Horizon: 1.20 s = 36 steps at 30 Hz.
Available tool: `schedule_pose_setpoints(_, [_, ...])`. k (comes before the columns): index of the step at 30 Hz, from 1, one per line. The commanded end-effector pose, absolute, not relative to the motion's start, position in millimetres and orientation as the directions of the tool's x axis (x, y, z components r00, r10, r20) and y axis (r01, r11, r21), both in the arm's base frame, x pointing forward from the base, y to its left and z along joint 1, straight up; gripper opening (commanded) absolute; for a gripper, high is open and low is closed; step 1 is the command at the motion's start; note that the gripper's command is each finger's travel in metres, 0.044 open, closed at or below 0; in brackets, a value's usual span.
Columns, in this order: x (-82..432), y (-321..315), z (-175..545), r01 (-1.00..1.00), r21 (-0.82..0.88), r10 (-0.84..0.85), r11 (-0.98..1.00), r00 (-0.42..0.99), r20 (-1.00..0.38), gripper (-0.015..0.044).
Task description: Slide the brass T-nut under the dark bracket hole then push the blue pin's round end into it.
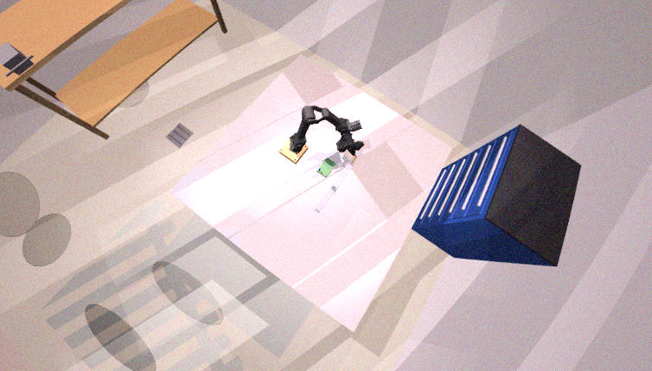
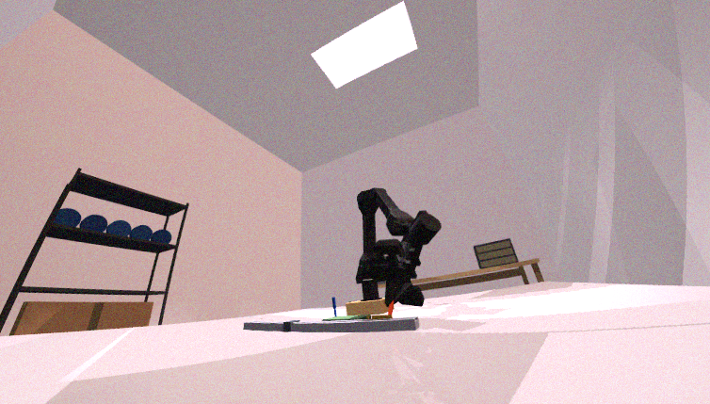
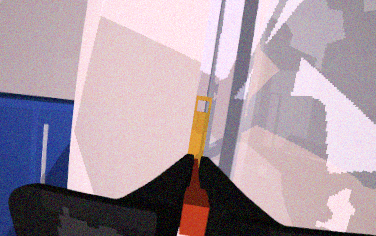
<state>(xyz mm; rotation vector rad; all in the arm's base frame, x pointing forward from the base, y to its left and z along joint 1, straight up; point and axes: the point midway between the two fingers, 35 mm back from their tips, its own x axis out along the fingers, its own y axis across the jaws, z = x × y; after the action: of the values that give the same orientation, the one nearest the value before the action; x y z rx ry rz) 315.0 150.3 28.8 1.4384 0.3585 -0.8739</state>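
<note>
One blue pin (image 1: 320, 169) (image 2: 333, 306) stands upright, left in my exterior view. Rightward, my gripper (image 1: 354, 153) (image 2: 392, 302) (image 3: 197, 159) grips the orange handle (image 2: 391, 310) (image 3: 194, 217); on the wrist camera the brass T-nut (image 1: 354, 158) (image 2: 380, 316) (image 3: 199, 131) points away from the fingertips, long axis roughly along the neighboring rail (image 1: 324, 199) (image 2: 346, 325) (image 3: 237, 90).

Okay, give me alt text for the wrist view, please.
The tool's black fingers grip the orange handle of a brass T-nut; the aluminum rail runs beside it, with a blue drawer cabinet at left.
</note>
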Motion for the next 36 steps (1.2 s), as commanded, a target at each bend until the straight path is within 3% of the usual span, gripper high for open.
schedule_pose_setpoints(1, [314.9, 150.5, 27.8, 0.705, 0.702, -0.3, -0.096, 0.652, -0.696, -0.015])
schedule_pose_setpoints(36, [318.5, 150.4, 29.0, 0.76, 0.642, -0.289, -0.101, 0.595, -0.75, -0.015])
